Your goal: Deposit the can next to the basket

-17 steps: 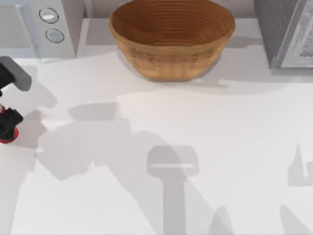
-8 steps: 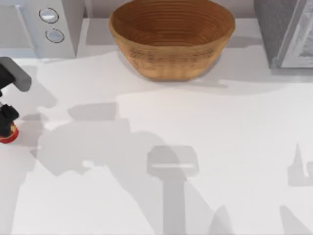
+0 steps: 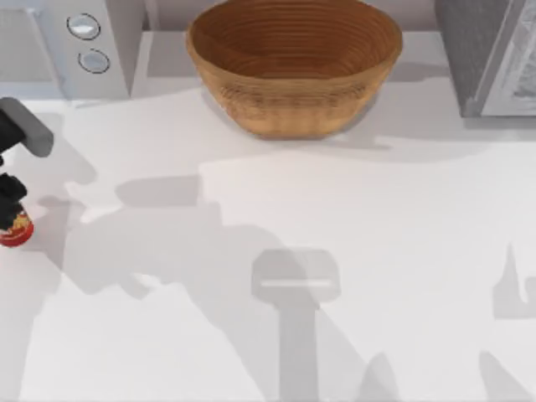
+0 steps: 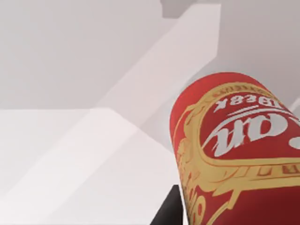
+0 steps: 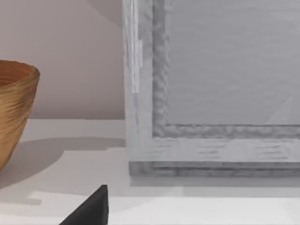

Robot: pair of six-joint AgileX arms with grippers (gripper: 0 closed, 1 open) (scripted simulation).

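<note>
Left gripper [image 3: 10, 197]: seen at the far left edge of the top view, about mid-height of the frame; dark fingers are closed around the can, which sticks out below them.
Can [image 3: 17, 229]: held at the far left edge of the top view, its red body and a patch of yellow label showing beneath the gripper; well apart from the basket. In the left wrist view the can [image 4: 239, 154] takes up the lower right of the frame, red with a gold-edged label and white lettering.
Basket [image 3: 293, 63]: placed at the top centre of the top view, on the table near its far edge; tan-brown, with ribbed rings inside. Its side is also caught at the left edge of the right wrist view [image 5: 14, 112].
Table [image 3: 377, 251]: white, crossed by grey shadows of the arms.
White appliance [image 3: 75, 42]: set in the upper left corner of the top view, with two round knobs on its front.
Grey box [image 3: 490, 54]: stood in the upper right corner of the top view, just right of the basket.
Right gripper: a dark fingertip [image 5: 91, 208] is seen at the bottom edge of the right wrist view; whether the fingers are apart or together cannot be told.
</note>
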